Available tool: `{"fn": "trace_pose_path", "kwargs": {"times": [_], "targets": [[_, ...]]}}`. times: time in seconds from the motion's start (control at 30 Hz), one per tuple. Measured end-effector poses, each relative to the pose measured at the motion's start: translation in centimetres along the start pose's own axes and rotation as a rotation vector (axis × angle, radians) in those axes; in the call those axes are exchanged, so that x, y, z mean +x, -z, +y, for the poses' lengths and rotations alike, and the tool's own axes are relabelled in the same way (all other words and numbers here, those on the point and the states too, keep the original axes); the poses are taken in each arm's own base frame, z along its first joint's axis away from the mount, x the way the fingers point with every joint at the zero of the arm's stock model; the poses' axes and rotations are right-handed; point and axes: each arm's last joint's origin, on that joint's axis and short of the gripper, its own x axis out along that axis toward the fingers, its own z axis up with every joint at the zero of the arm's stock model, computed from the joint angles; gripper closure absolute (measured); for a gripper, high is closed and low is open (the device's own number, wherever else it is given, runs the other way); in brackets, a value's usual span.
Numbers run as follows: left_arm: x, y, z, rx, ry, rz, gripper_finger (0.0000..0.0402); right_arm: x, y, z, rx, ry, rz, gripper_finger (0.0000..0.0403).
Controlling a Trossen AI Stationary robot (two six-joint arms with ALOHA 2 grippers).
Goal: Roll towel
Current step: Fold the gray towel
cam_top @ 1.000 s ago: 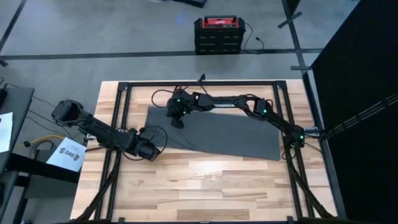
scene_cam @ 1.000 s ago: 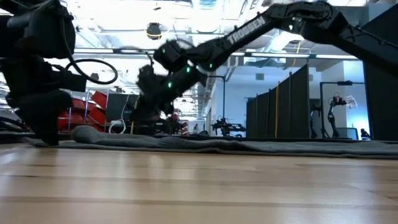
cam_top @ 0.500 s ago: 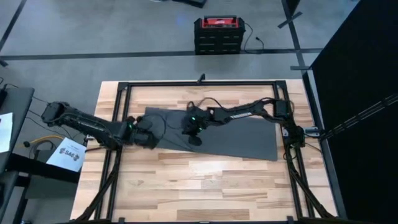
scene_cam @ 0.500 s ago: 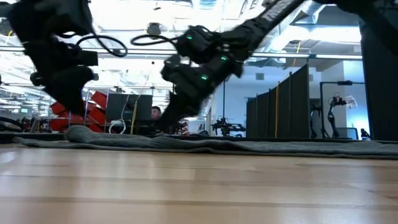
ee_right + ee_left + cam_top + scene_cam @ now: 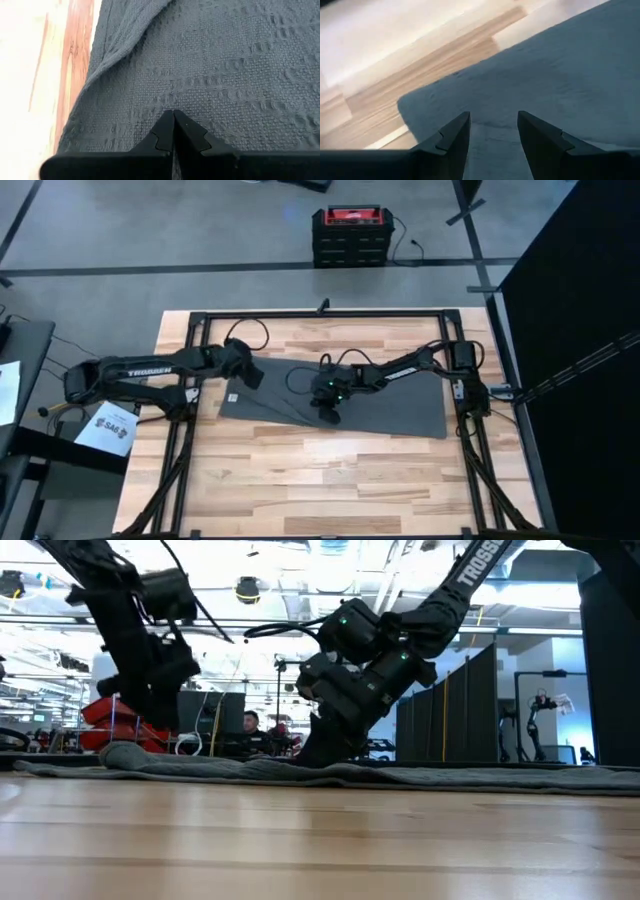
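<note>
The dark grey towel (image 5: 390,395) lies spread flat on the wooden table, its long side running left to right. A small bump shows at its left end (image 5: 120,753). My left gripper (image 5: 250,372) hangs open above the towel's far left corner (image 5: 415,107), clear of the cloth in the low view (image 5: 160,710). My right gripper (image 5: 328,412) is shut and lowered onto the towel near its near edge, left of the middle (image 5: 315,752). My right gripper sets its shut fingertips (image 5: 167,125) on the towel's top surface (image 5: 173,102), a little in from the edge beside the bare wood. It comes from above, slanting down. The cloth lies flat on the table under it, with a low ridge (image 5: 117,42) farther off.
A black metal frame (image 5: 320,313) runs around the table top. Bare wood (image 5: 330,480) lies along the table's near side. A red and black case (image 5: 352,235) stands on the floor beyond the far edge. A white tag (image 5: 232,395) lies at the towel's left edge.
My left gripper has risen from the table by the towel's near left part and gone toward the far edge, to the far left corner. My right gripper has moved from the towel's far left toward the near edge and right, and has come down onto the cloth.
</note>
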Motion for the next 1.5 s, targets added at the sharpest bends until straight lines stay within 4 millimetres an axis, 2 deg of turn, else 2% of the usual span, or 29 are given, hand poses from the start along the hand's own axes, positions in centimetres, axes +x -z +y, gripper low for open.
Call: {"fn": "trace_pose_path", "kwargs": {"times": [0.2, 0.33, 0.5, 0.67, 0.9, 1.03, 1.13, 1.3, 1.43, 1.5], "targets": [[2.3, 0.6, -0.5, 0.043, -0.046, 0.126, 0.0249, -0.1, 0.0, -0.5, -0.002, 0.007, 0.001, 0.0403], [3.2, 1.3, -0.4, 0.073, -0.094, 0.215, 0.0249, -0.1, 0.0, -0.6, -0.002, 0.010, 0.000, 0.0403], [2.5, 2.9, 0.6, 0.083, -0.171, 0.402, 0.0249, -0.1, 0.0, -1.0, 0.006, 0.017, -0.001, 0.0403], [0.2, 4.3, 1.9, 0.051, -0.272, 0.531, 0.0249, -0.2, -0.2, -1.7, 0.017, 0.029, -0.012, 0.0403], [-2.1, 3.6, 0.7, 0.006, -0.062, 0.323, 0.0249, -0.4, -0.3, -2.8, 0.040, 0.048, -0.022, 0.0403], [-2.9, 2.8, -0.1, 0.006, 0.086, 0.199, 0.0249, -0.5, -0.3, -3.3, 0.053, 0.055, -0.024, 0.0403], [-3.1, 2.3, -0.5, 0.034, 0.128, 0.128, 0.0249, -0.6, -0.3, -3.4, 0.057, 0.057, -0.022, 0.0403], [-2.0, 1.3, -0.6, 0.074, 0.091, 0.064, 0.0249, -0.6, -0.3, -3.3, 0.056, 0.055, -0.022, 0.0403], [-0.4, -1.3, -0.4, 0.061, 0.109, -0.065, 0.0249, -0.5, -0.3, -3.3, 0.049, 0.053, -0.021, 0.0403], [0.8, -1.9, -0.1, 0.060, 0.130, -0.044, 0.0249, -0.5, -0.2, -3.3, 0.052, 0.052, -0.020, 0.0403]]}}
